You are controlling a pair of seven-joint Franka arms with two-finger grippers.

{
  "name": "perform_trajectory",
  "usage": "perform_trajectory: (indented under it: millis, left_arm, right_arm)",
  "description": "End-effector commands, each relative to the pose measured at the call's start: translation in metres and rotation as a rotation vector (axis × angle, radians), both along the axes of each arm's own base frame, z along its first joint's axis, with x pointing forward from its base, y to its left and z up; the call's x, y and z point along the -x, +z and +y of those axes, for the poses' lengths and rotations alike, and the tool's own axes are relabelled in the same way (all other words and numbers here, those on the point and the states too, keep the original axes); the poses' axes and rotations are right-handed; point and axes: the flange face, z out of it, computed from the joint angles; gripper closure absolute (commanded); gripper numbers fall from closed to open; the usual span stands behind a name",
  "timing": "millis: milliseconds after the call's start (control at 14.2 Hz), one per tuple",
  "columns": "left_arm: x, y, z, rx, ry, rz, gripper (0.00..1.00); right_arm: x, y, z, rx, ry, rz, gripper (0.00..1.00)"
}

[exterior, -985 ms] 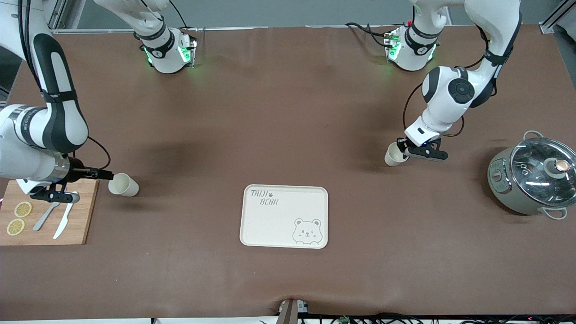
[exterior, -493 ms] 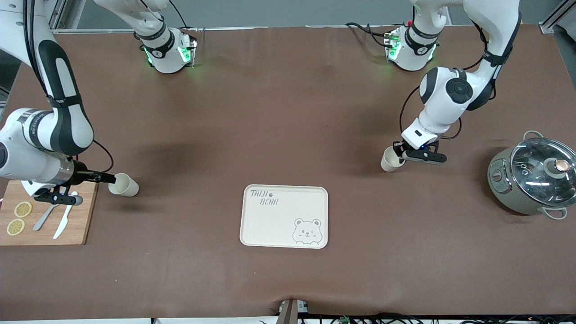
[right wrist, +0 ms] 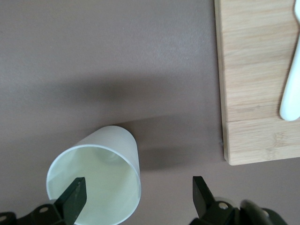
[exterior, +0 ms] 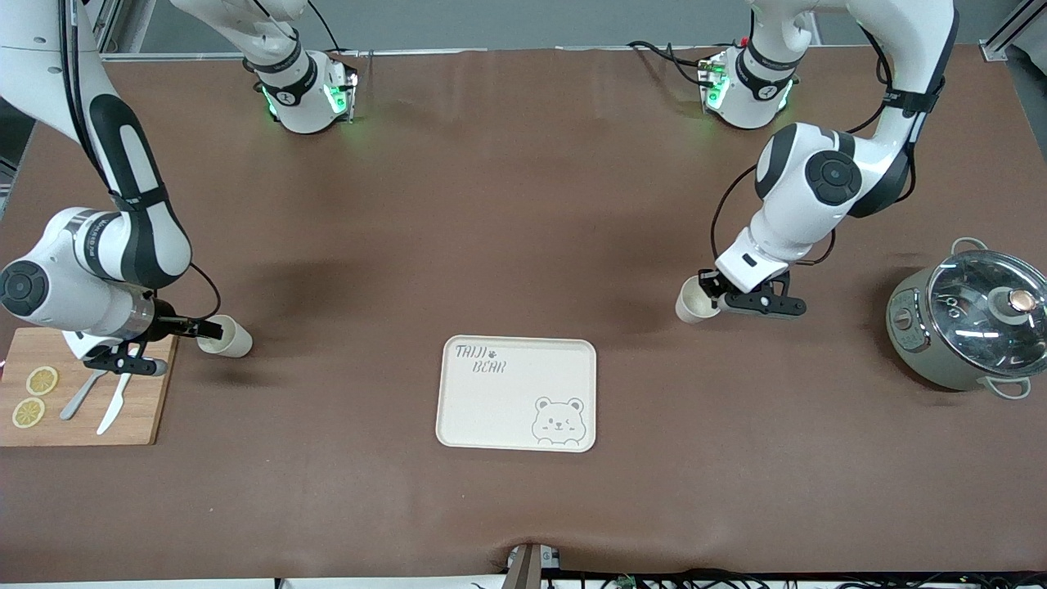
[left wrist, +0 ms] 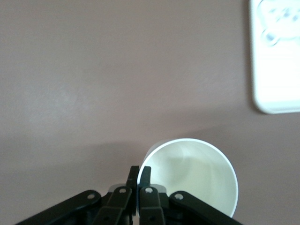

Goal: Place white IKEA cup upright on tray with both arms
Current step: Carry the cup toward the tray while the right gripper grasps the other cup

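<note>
One white cup [exterior: 231, 338] lies on its side on the table beside the wooden cutting board. My right gripper [exterior: 211, 330] is open at its mouth; in the right wrist view the gripper [right wrist: 138, 194] straddles the rim of this cup [right wrist: 101, 173], one finger inside and one outside. My left gripper [exterior: 713, 293] is shut on the rim of a second white cup [exterior: 691, 301] and holds it tilted over the table, toward the left arm's end from the tray [exterior: 517, 393]. The left wrist view shows this gripper [left wrist: 139, 169] pinching the cup's [left wrist: 194, 171] wall, with the tray's corner [left wrist: 276, 61] also in view.
A wooden cutting board [exterior: 139, 409] with lemon slices [exterior: 34, 396], a spoon and a knife [exterior: 113, 405] lies at the right arm's end. A grey pot with a glass lid [exterior: 973, 319] stands at the left arm's end.
My left gripper has carried its cup toward the tray. My right gripper has moved up to the lying cup, so one finger now sits inside its mouth.
</note>
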Motion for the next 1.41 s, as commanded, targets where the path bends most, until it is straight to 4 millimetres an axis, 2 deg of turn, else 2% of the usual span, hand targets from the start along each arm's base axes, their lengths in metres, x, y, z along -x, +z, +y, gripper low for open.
perform_trajectory:
  millis: [0,70,141,211,422,493,633,704,844,915,1056,1126,1337]
  left_arm:
    - [-0.037,0.013,-0.026,0.011,0.014,0.021,1.00]
    - [-0.046,0.019,-0.033,0.017,0.013,0.018,1.00]
    - [-0.052,0.025,-0.039,0.020,0.017,0.020,1.00]
    - [-0.060,0.033,-0.045,0.014,0.023,0.022,1.00]
    - [-0.076,0.053,-0.072,-0.038,0.050,0.037,1.00]
    - [-0.079,0.057,-0.082,-0.035,0.052,0.041,1.00]
    - [-0.082,0.060,-0.102,-0.022,0.065,0.039,1.00]
    - [-0.084,0.058,-0.111,-0.018,0.075,0.036,1.00]
    - [-0.087,0.052,-0.131,-0.006,0.095,0.036,1.00]
    - [-0.088,0.049,-0.141,-0.001,0.105,0.036,1.00]
    - [-0.088,0.042,-0.153,-0.012,0.115,0.031,1.00]
    - [-0.090,0.039,-0.162,-0.012,0.125,0.026,1.00]
    - [-0.092,0.022,-0.184,-0.037,0.142,0.013,1.00]
  right_arm:
    - [0.005,-0.008,0.001,-0.008,-0.010,0.006,0.00]
    - [0.005,-0.008,0.002,-0.008,-0.009,0.007,0.10]
    - [0.005,-0.009,0.003,-0.009,-0.006,0.008,0.27]
    - [0.005,-0.010,0.003,-0.009,-0.006,0.009,0.38]
    - [0.004,-0.010,0.003,-0.009,-0.006,0.007,0.45]
    - [0.004,-0.010,0.003,-0.008,-0.006,0.004,0.54]
    - [0.004,-0.011,0.000,-0.008,-0.012,0.003,0.61]
    - [0.004,-0.011,-0.001,-0.008,-0.012,0.002,0.72]
    - [0.003,-0.011,0.001,-0.007,-0.009,-0.001,0.79]
    - [0.003,-0.011,0.000,-0.006,-0.010,-0.002,0.86]
    - [0.004,-0.011,0.000,-0.008,-0.010,0.005,0.91]
    - [0.004,-0.011,-0.001,-0.008,-0.009,0.005,1.00]
    - [0.004,-0.010,-0.002,-0.010,-0.007,0.009,1.00]
